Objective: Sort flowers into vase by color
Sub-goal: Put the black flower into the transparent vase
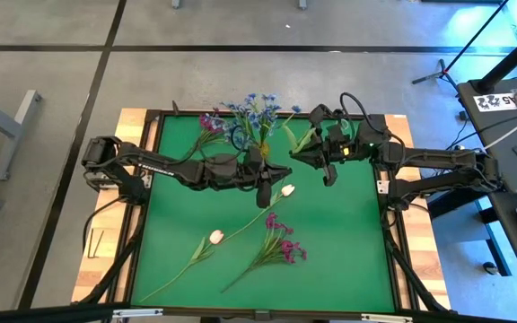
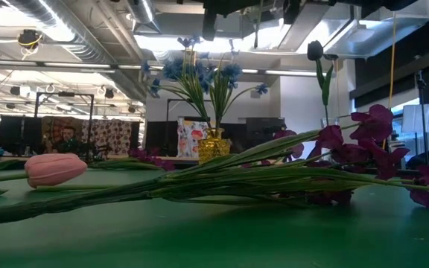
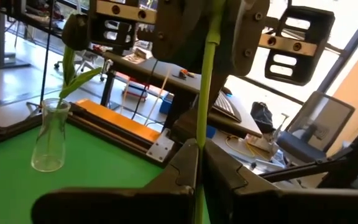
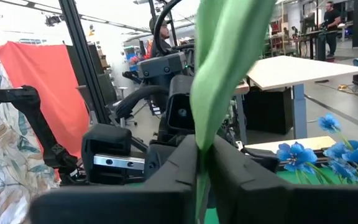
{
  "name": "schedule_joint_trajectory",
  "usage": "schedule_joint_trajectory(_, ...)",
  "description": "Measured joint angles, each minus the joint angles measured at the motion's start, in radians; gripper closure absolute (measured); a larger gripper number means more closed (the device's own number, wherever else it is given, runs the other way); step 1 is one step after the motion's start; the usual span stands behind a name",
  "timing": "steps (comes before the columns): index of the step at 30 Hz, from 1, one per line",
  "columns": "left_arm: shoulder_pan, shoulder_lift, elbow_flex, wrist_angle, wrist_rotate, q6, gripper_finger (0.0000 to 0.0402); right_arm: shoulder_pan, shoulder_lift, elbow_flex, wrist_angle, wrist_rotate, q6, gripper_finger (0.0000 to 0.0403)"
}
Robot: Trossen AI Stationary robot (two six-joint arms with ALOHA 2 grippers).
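1. The left gripper (image 3: 197, 163) is held over the middle of the green table mat (image 1: 348, 242). Its two dark fingers are closed tightly on a long thin green flower stem (image 3: 205, 93).
2. The right gripper (image 4: 197, 163) is held just to the right of it, nearer the back edge. Its fingers are pressed together on a broad green leaf (image 4: 225, 56).
3. In the left wrist view the gripped stem is seen running straight from the left fingers towards the right gripper, so one flower appears to be held by both. Its blossom cannot be made out.
4. A clear glass flask-shaped vase (image 3: 48, 140) is stood on the mat near the right gripper, by the back edge. One stem with a leaf and a closed bud is seen upright in it.
5. A bunch of small blue blossom clusters (image 1: 258, 109) is stood in a gold-coloured vase (image 2: 214, 144) at the middle of the back edge.
6. A cluster of magenta-purple blossoms (image 1: 210, 121) is seen just left of the blue bunch; its holder cannot be told.
7. A white tulip bud (image 1: 287, 190) is seen just beside the left gripper.
8. A second pale tulip (image 1: 215, 238) is laid flat nearer the front, its stem pointing to the front left corner.
9. A magenta-purple spray (image 1: 281, 244) is laid flat just right of that tulip.
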Motion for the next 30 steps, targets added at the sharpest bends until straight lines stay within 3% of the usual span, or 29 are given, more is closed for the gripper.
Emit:
schedule_joint_trajectory(3,0.0,0.0,0.0,-0.001,-0.012,0.0,0.0394,0.0,-0.002,0.0,-0.002,-0.004,-0.023,0.0392)
schedule_joint_trajectory(7,0.005,0.0,0.0,-0.021,-0.016,-0.027,0.0384,0.0,-0.024,0.0,-0.047,-0.008,-0.056,0.0372)
schedule_joint_trajectory(16,0.007,-0.034,0.0,-0.076,-0.02,-0.028,0.0315,0.0,-0.149,0.0,-0.239,0.083,-0.144,0.0394)
schedule_joint_trajectory(25,-0.008,-0.147,-0.001,-0.163,-0.028,0.029,0.0267,0.0,-0.298,0.0,-0.424,0.195,-0.201,0.0376)
schedule_joint_trajectory(30,-0.04,-0.252,-0.001,-0.263,-0.093,0.12,0.0262,0.0,-0.389,0.0,-0.495,0.26,-0.201,0.0382)
